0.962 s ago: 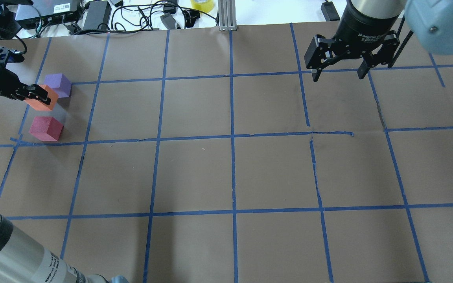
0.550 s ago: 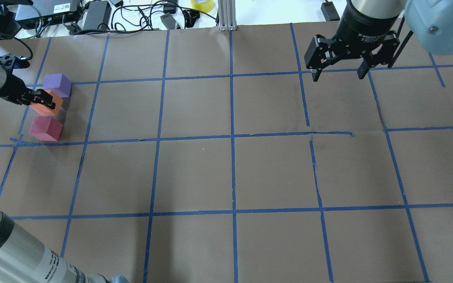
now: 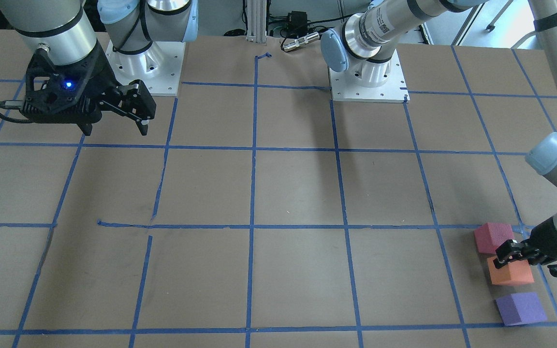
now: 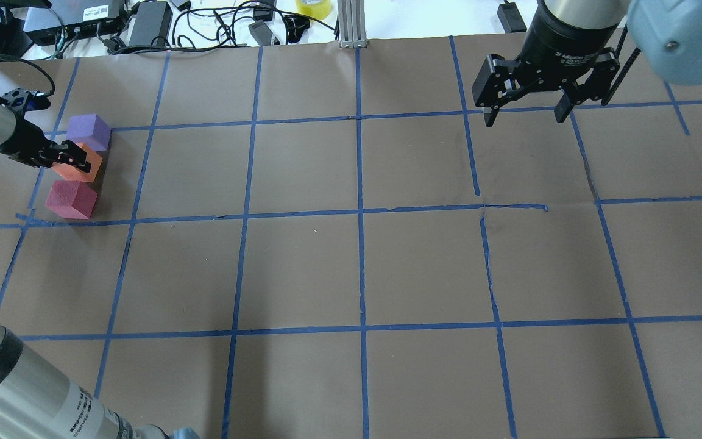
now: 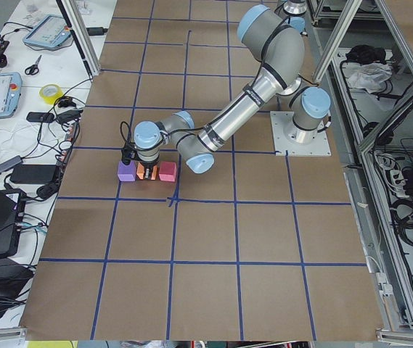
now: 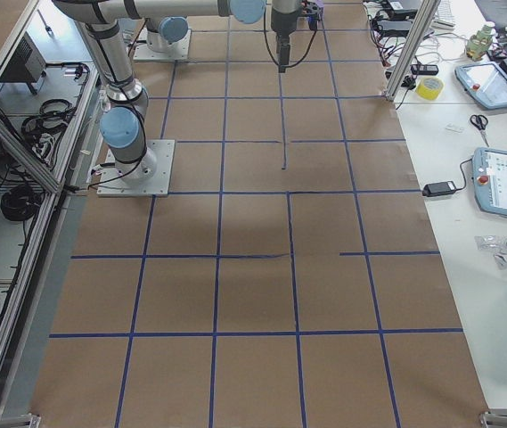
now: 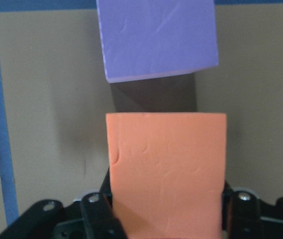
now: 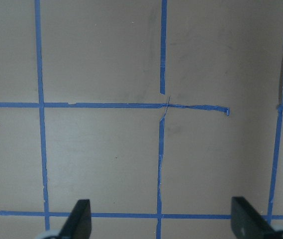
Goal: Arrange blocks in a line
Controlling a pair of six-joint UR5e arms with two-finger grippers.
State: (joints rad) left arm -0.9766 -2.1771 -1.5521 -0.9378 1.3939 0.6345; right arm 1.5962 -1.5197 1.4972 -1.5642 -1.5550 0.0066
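Orange block (image 4: 87, 172) has been shifted slightly toward the red block (image 4: 72, 199) vs. 1 s ago, along w/ the left gripper (image 4: 74, 156). It is clamped btw. the fingers, just beside the purple block (image 4: 89, 132), all near the table's (image 4: 351, 268) left edge. Part of its top is hidden by the fingers. Small lettering can be seen on the right gripper (image 4: 525, 119), held wide open, well apart. Cables (image 4: 217, 24) and a yellow tape roll (image 4: 313, 6) are seen beyond the far edge.
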